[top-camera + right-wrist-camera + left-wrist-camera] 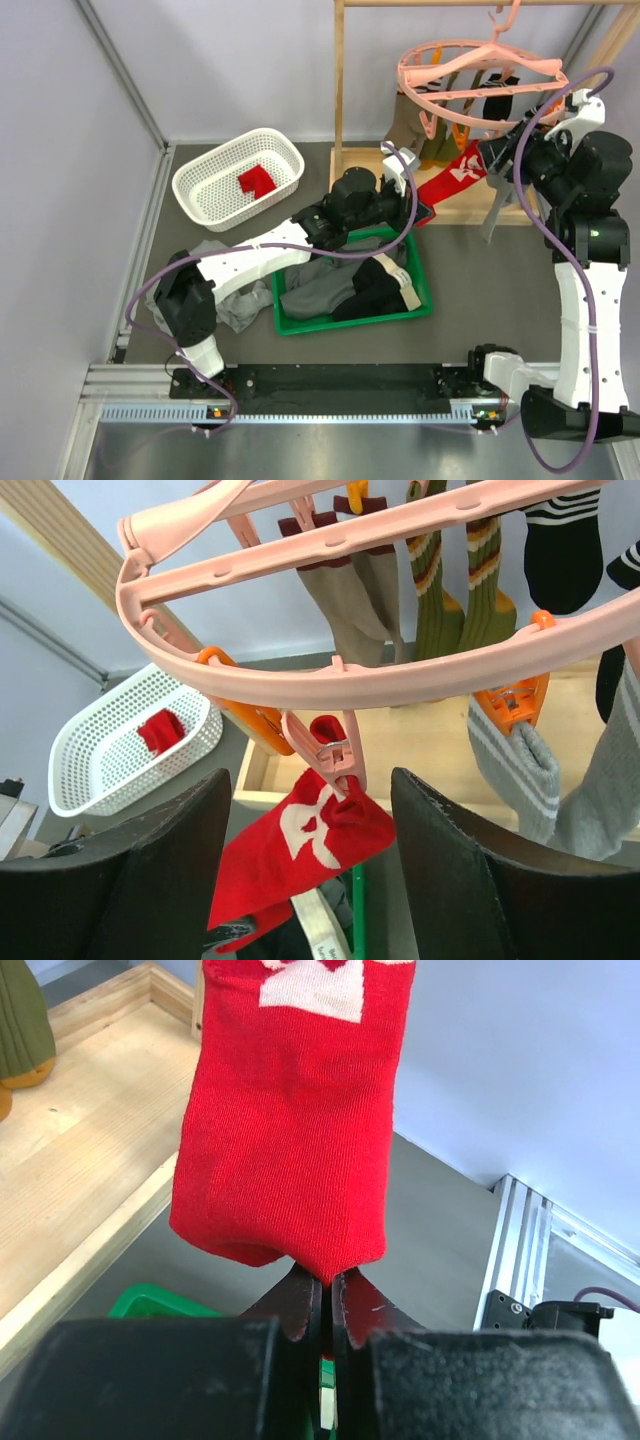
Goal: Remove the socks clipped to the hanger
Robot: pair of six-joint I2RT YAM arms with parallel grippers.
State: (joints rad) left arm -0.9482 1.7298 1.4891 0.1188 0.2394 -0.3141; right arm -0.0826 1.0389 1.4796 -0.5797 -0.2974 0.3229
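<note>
The hanger [412, 78] hangs far right on the rack [339, 90], socks [437, 600] beneath it. The basket [200, 172] sits far left, a sock [257, 180] in it, probably; the bin [424, 290] lies nearer, centre.

My left arm [250, 262] and right arm [580, 300] are built alike: smooth white shells on the long links, chunky black housings at the joints. A thin purple cable [150, 290] trails along the left one, and a second purple cable [545, 200] runs along the right. A tiny green light [597, 232] glows on a black housing of my right arm. Both bases are bolted to a black rail [340, 380] backed by silver extrusion. My left fingers [300, 1310] are black, tapering to narrow tips, with grainy matte blocks behind them. My right fingers [140, 880] are broad, curved black slabs with a faintly speckled surface
</note>
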